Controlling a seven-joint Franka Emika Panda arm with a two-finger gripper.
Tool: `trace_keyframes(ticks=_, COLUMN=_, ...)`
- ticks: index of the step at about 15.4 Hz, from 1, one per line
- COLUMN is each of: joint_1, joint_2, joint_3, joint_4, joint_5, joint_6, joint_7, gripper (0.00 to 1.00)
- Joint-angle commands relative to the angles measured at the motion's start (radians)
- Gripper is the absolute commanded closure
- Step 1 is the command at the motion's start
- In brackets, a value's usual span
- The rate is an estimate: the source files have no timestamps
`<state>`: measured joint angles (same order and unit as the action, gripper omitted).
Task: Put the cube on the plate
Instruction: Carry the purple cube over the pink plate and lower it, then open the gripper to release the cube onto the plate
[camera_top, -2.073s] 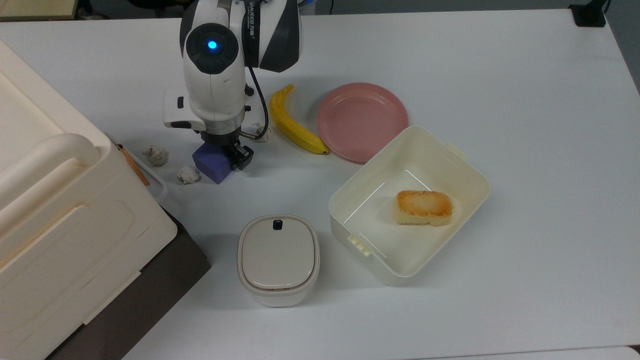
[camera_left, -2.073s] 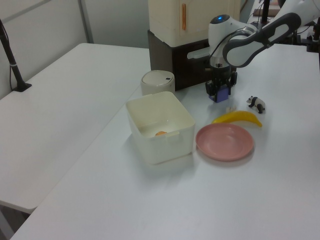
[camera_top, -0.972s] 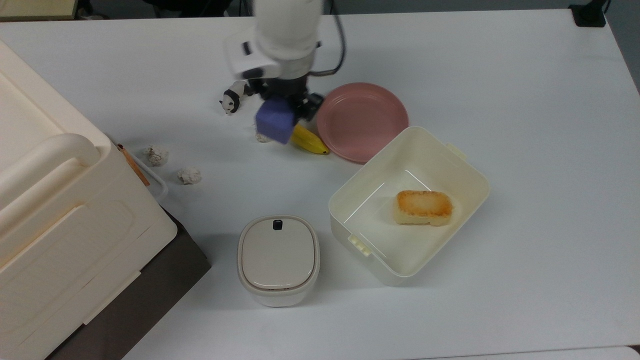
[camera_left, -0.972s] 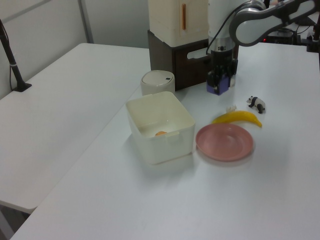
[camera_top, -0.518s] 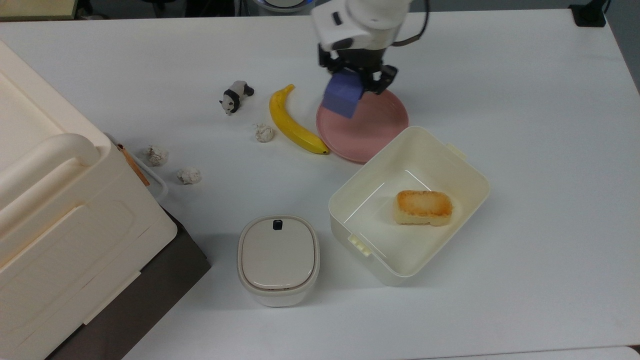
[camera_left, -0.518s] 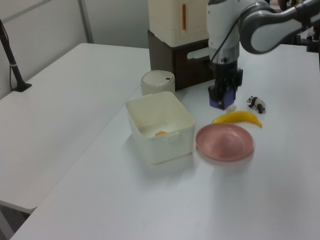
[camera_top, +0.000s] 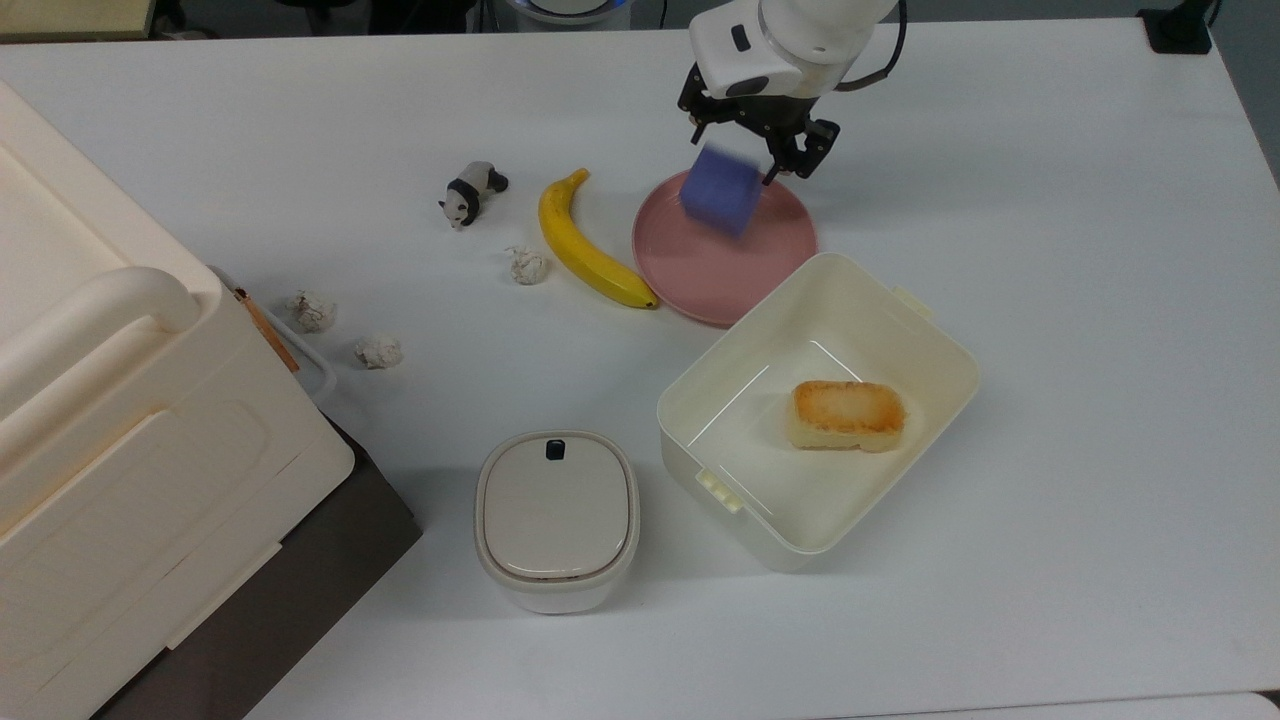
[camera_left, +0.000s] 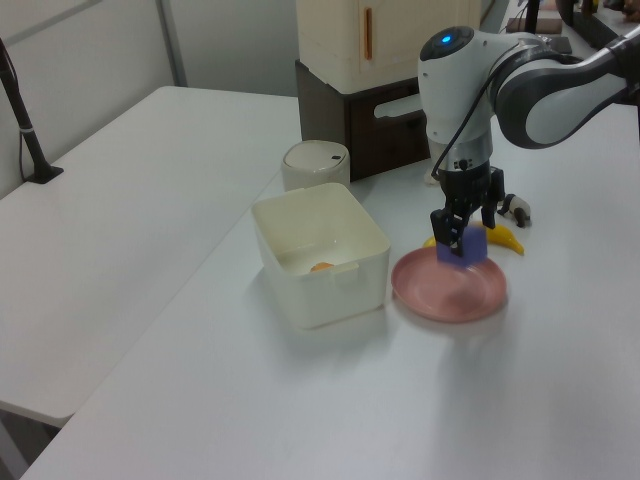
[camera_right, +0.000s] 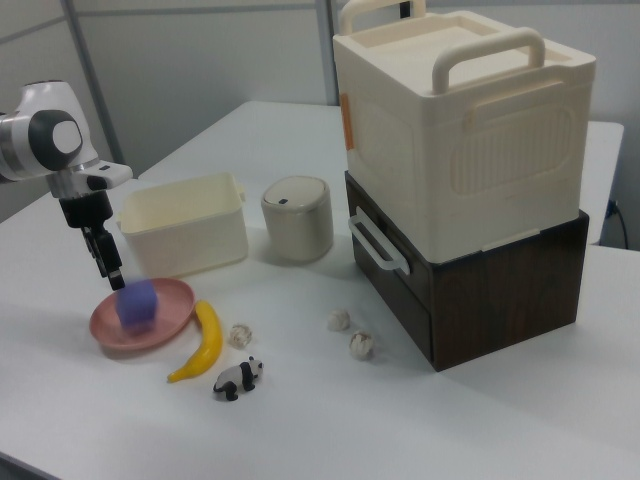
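The blue-purple cube (camera_top: 722, 202) looks blurred over the far part of the pink plate (camera_top: 740, 275), near its rim in the top view. In the right view the cube (camera_right: 137, 303) sits inside the plate (camera_right: 104, 328), a little below my gripper (camera_right: 108, 265). My gripper (camera_top: 738, 158) hangs just above the cube, open, with its fingers spread wider than the block and clear of it. The left view shows the cube (camera_left: 462, 246) over the plate (camera_left: 450, 292), under the gripper (camera_left: 466, 222).
A banana (camera_top: 590, 245) lies beside the plate on the top view's left, then a toy panda (camera_top: 470, 192) and paper balls (camera_top: 527, 265). A cream box (camera_top: 690, 390) holding bread (camera_top: 848, 415) touches the plate's near edge. A lidded bin (camera_top: 556, 515) and a big storage box (camera_top: 100, 400) stand further left.
The gripper lifted the cube from beside the paper balls, carried it past the banana to above the plate, then opened. The cube has dropped free of the fingers.
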<state>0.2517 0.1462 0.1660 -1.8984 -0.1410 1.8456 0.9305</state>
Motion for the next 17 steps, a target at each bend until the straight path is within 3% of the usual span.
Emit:
trace_keyframes(ticks=1, joint_1=0.006, joint_2=-0.02, joint_3=-0.01, joint_4=0.002, joint_5=-0.014, joint_6=-0.028, joint_7=0.022, gripper=0.0)
trace_keyframes(ticks=6, joint_1=-0.015, joint_2=-0.028, joint_3=-0.014, joint_4=0.021, joint_5=-0.017, joint_6=-0.035, joint_7=0.013, gripper=0.0)
trace_keyframes(ticks=8, joint_1=-0.075, joint_2=-0.049, joint_3=-0.017, joint_4=0.073, joint_5=-0.025, joint_6=-0.109, joint_7=-0.04, gripper=0.0)
trace_keyframes(ticks=11, joint_1=-0.175, joint_2=-0.082, joint_3=-0.023, joint_4=0.183, joint_5=-0.011, joint_6=-0.242, joint_7=-0.227, gripper=0.0)
trace_keyframes(ticks=13, joint_1=-0.232, joint_2=-0.146, joint_3=-0.062, joint_4=0.206, joint_5=-0.003, joint_6=-0.282, joint_7=-0.424, gripper=0.0)
trace_keyframes(ticks=17, joint_1=-0.235, joint_2=-0.235, joint_3=-0.195, joint_4=0.208, joint_5=0.082, joint_6=-0.272, joint_7=-0.689, gripper=0.0)
